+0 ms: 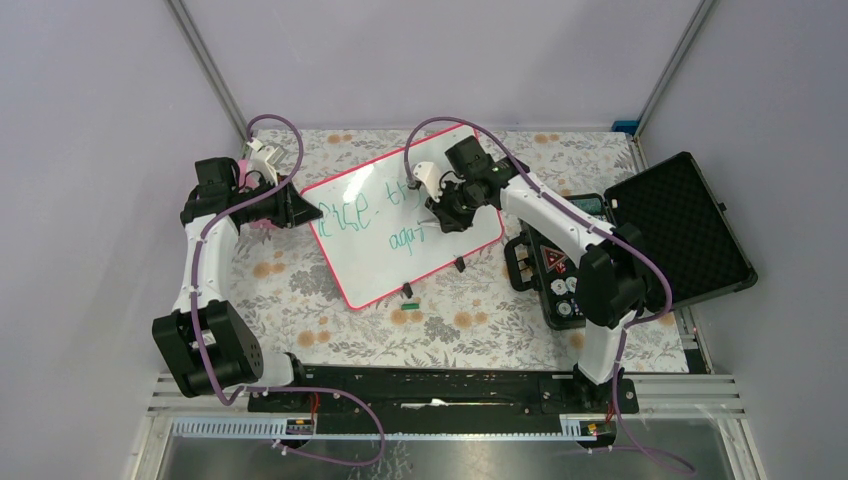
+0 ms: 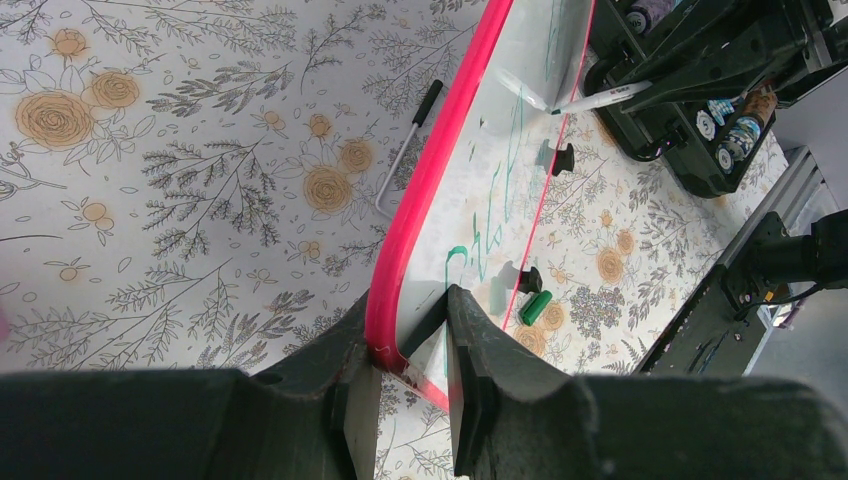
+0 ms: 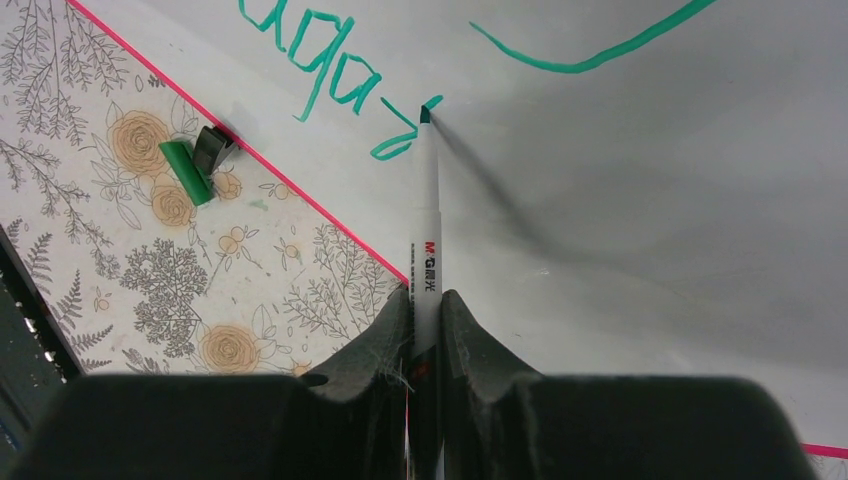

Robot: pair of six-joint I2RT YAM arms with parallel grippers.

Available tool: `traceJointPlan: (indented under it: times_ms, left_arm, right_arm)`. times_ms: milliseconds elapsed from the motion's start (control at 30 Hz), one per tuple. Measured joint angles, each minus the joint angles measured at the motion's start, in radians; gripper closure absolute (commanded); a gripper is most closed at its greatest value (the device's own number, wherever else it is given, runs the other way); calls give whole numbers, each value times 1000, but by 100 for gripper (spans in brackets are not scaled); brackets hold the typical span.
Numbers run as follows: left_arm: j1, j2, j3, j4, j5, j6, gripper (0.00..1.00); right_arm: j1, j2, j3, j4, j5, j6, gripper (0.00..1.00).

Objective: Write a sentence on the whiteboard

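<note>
The whiteboard (image 1: 385,265), pink-framed, lies tilted on the flowered tablecloth. Green handwriting, the sentence (image 1: 350,214), runs across it in two lines. My left gripper (image 1: 298,205) is shut on the board's left corner. In the left wrist view the pink frame (image 2: 425,180) sits between the jaws of that gripper (image 2: 410,300). My right gripper (image 3: 425,295) is shut on a white marker (image 3: 428,225). The marker's green tip touches the whiteboard (image 3: 650,200) at the end of the lower word of the sentence (image 3: 325,65). From above, the right gripper (image 1: 447,210) hovers over the board's right half.
A green marker cap (image 1: 408,303) lies on the cloth just below the board, next to a black foot (image 3: 212,148). An open black foam-lined case (image 1: 680,230) with tools stands at the right. A thin metal rod (image 2: 400,160) lies under the board's back edge.
</note>
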Motion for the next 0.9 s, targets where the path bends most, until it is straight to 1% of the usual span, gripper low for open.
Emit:
traceJointPlan:
  times_ms: [233,567,900]
  left_arm:
    - [0,0,0,0,0,0,100]
    - [0,0,0,0,0,0,100]
    - [0,0,0,0,0,0,100]
  right_arm:
    - [0,-7,-16,-2,-18,2,100]
    - [-17,-88,-37,2,-39,0,100]
    - [-58,-72,-47,1,-13,-14,100]
